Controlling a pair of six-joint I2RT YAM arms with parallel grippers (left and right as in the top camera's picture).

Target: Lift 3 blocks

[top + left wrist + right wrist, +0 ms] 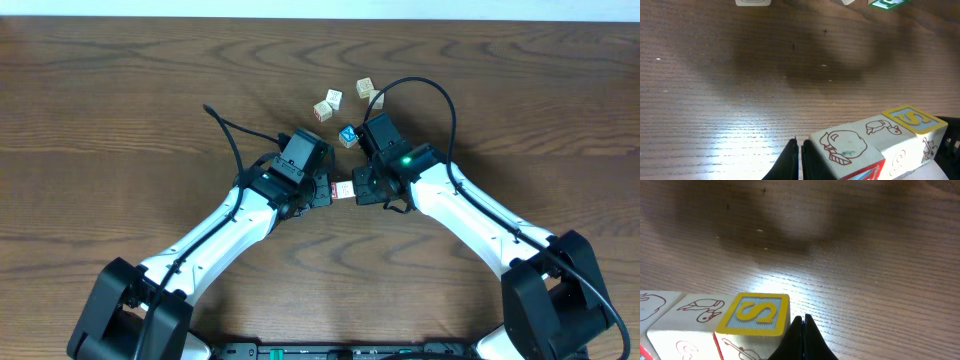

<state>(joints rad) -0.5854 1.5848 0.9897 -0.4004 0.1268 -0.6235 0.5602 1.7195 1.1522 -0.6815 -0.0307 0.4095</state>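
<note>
At table [120, 80] centre, between my two wrists: three-block row [343, 190]. Left gripper [800, 161] pinched fully closed, nothing between the tips, just beside the row's 9 o'clock end. Right gripper [804, 336] likewise closed and empty at the 3 o'clock end, next to the S block [757, 312]. The row is off the wood. Blue-faced cube [348, 136] sits at the row's 12 o'clock.

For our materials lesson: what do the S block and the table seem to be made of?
S block: likely pale wood, matte, painted yellow-and-blue letter face, red printed drawings. Table: dark wood or wood-look laminate; visible grain, slight sheen under glare.
</note>
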